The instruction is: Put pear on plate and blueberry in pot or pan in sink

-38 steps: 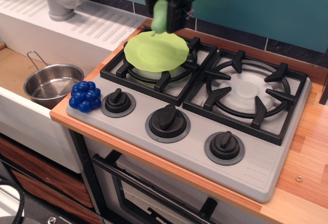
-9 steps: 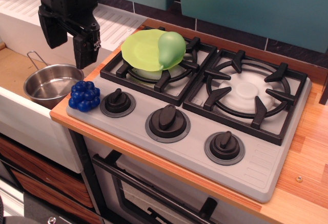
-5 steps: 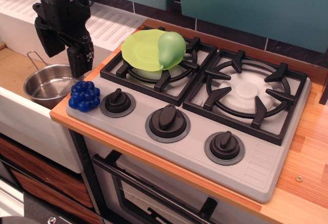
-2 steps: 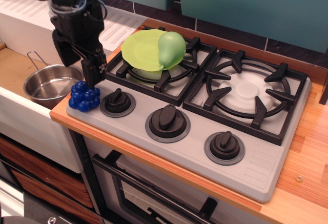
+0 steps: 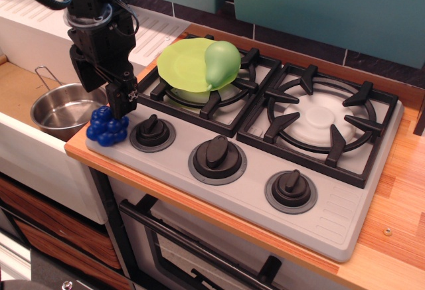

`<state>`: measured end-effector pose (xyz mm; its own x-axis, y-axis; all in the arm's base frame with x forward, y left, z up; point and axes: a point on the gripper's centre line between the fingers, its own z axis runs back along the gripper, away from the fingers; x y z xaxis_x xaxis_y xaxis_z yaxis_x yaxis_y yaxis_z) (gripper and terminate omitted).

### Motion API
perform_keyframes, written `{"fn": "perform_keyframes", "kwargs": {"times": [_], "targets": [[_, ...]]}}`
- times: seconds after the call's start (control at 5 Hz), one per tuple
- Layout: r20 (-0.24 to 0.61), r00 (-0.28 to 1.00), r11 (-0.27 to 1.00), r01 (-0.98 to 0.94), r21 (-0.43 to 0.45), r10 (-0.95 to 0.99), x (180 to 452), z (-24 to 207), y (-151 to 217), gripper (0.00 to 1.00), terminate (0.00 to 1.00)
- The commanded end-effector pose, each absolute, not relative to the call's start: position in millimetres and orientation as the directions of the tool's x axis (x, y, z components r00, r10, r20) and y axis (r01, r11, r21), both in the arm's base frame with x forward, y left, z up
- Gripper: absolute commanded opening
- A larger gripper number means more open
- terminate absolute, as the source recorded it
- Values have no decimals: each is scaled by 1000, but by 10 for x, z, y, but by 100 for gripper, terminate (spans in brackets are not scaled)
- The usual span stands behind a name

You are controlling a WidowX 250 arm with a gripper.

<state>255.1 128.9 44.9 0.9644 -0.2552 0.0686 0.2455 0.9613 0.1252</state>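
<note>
The light-green pear [image 5: 221,63] lies on the right part of the lime-green plate [image 5: 180,66], which rests on the rear left burner. The blueberry [image 5: 105,129] sits at the stove's front left corner, beside the left knob. My black gripper [image 5: 104,103] is right above the blueberry, open, with one finger [image 5: 121,103] touching its top right and the other toward the pot. The steel pot [image 5: 61,109] stands in the sink [image 5: 16,87], just left of the blueberry, and holds nothing.
The ribbed white drainboard [image 5: 30,11] runs behind the sink. Three black knobs [image 5: 217,154] line the stove front. The right burner grate [image 5: 322,121] is bare. The wooden counter [image 5: 402,190] continues to the right.
My gripper let go of the pear on the plate, crossed left toward the sink, then came down over the blueberry. The blueberry has shifted slightly left.
</note>
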Motion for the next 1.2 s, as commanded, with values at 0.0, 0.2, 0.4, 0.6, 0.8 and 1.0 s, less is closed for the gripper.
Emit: {"fn": "perform_keyframes", "kwargs": {"times": [0.0,0.2,0.4,0.6,0.8,1.0], "targets": [[87,970,961,210,179,-228,2439,622,1189,100,0],[94,969,961,206,185,-226,2420,598,1142,100,0],[111,966,960,212,181,-234,2430,582,1136,100,0],[125,963,960,217,179,-241,2473,525,1145,100,0],[130,959,959,227,172,-251,2501,499,1174,100,0],[132,957,957,234,169,-258,2495,489,1206,100,0]]}}
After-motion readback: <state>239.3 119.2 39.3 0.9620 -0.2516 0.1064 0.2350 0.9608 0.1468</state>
